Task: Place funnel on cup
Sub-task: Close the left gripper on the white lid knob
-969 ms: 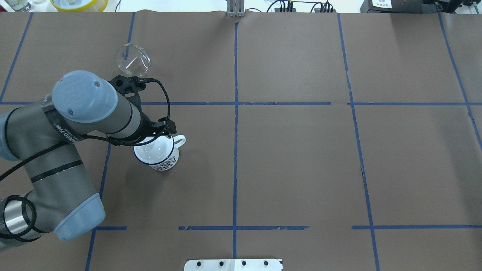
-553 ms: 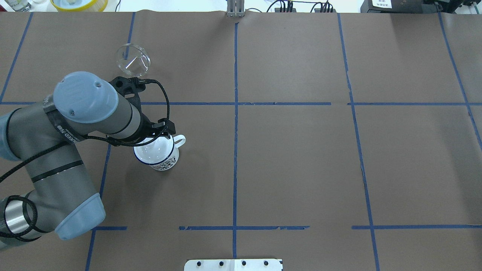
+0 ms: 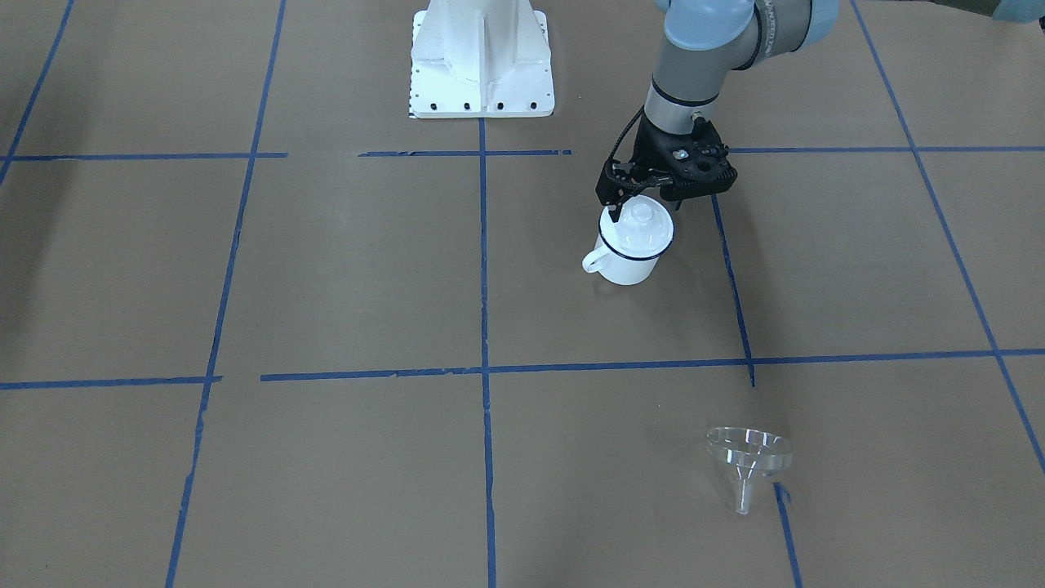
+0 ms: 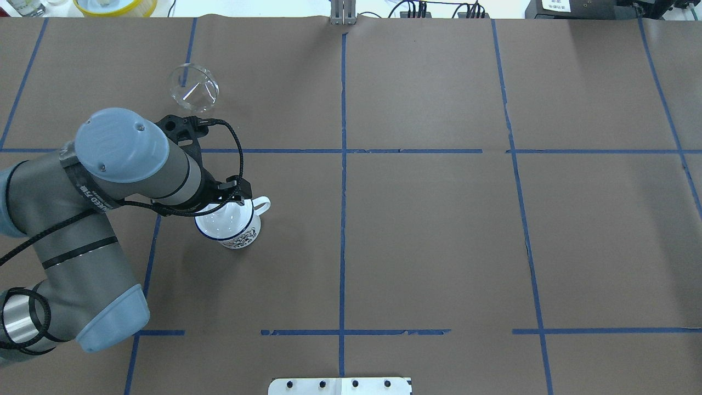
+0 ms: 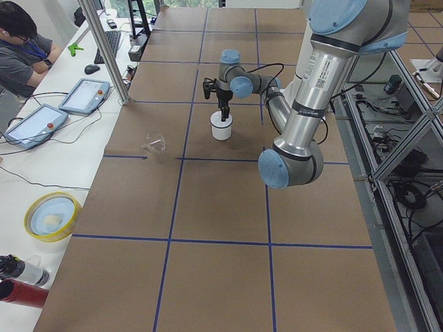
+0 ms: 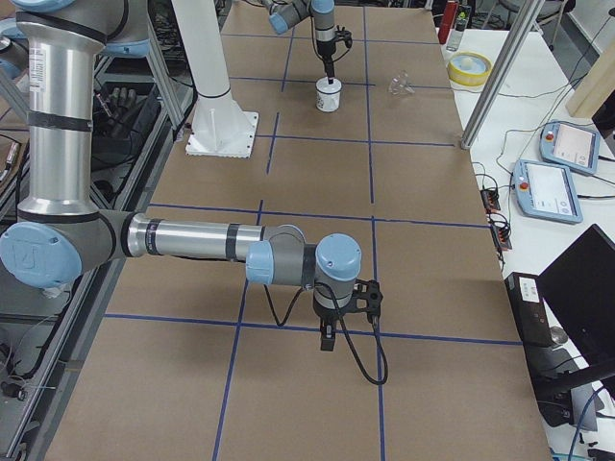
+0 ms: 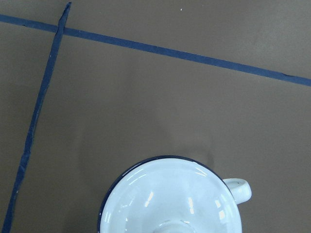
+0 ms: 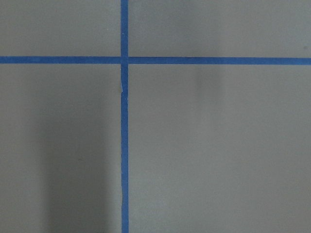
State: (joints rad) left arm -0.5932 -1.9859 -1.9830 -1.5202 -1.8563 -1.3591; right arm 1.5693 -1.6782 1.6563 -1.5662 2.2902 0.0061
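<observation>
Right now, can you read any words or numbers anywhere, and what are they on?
Nothing reads clearly.
Left arm's black band: white letters, too blurred.
Sticker on that arm: too small.
Dark print on the cup: blurred.
White label on the back box: too small.

Left arm's black tool [image 3: 644, 205] hangs right over the white enamel mug with the dark blue rim [image 3: 629, 263], which has a round white knobbed lid [image 3: 642, 225] on top and its loop handle poking out to the view's left. The jaws are wide open. The small clear plastic funnel [image 3: 749, 457] lies well apart on the brown paper-covered desk [image 3: 326, 269], toward the camera, stem pointing at the near edge.
</observation>
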